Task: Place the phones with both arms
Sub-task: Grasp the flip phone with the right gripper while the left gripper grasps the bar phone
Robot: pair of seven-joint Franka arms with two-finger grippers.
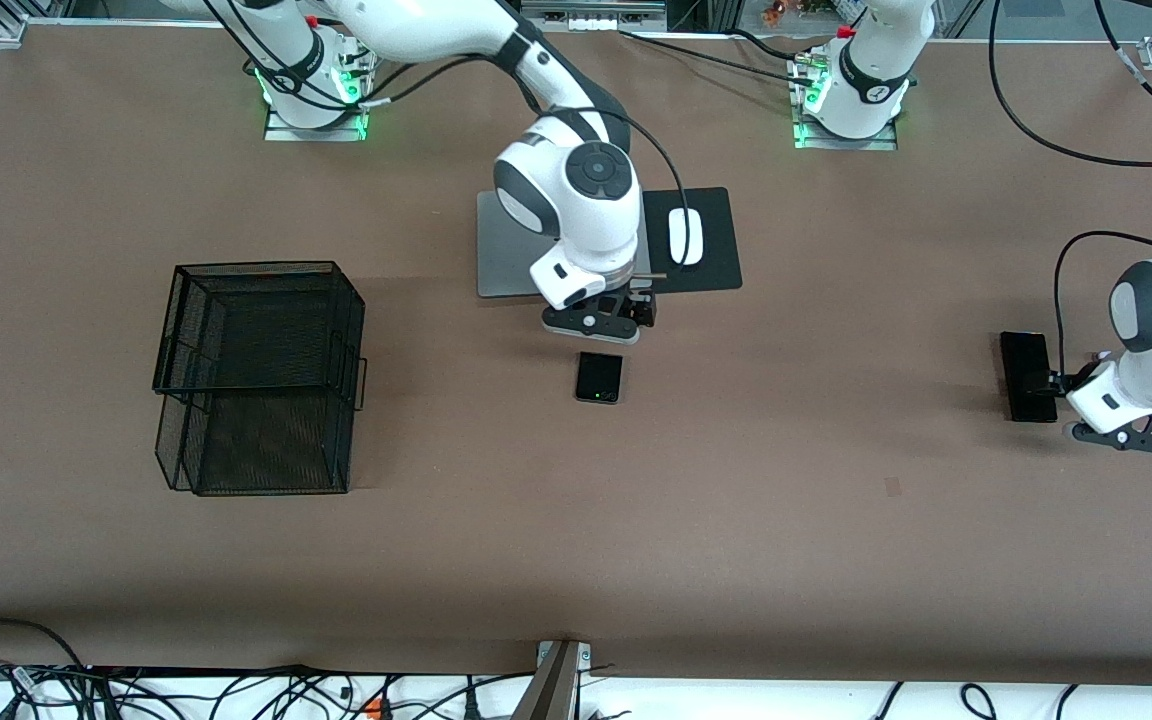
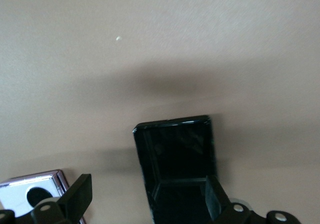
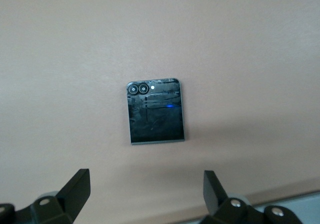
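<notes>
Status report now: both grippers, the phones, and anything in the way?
Right gripper open, above folded black phone. Left gripper open, at slim black phone; lilac phone beside it. Nothing blocks either.

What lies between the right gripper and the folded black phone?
Only bare table: the right wrist view shows nothing between the right gripper, fingers open, and the folded black phone.

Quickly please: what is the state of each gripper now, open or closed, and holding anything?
Left gripper: open, holding nothing, over the long slim black phone.
Right gripper: open, holding nothing, near the small folded black phone.
</notes>
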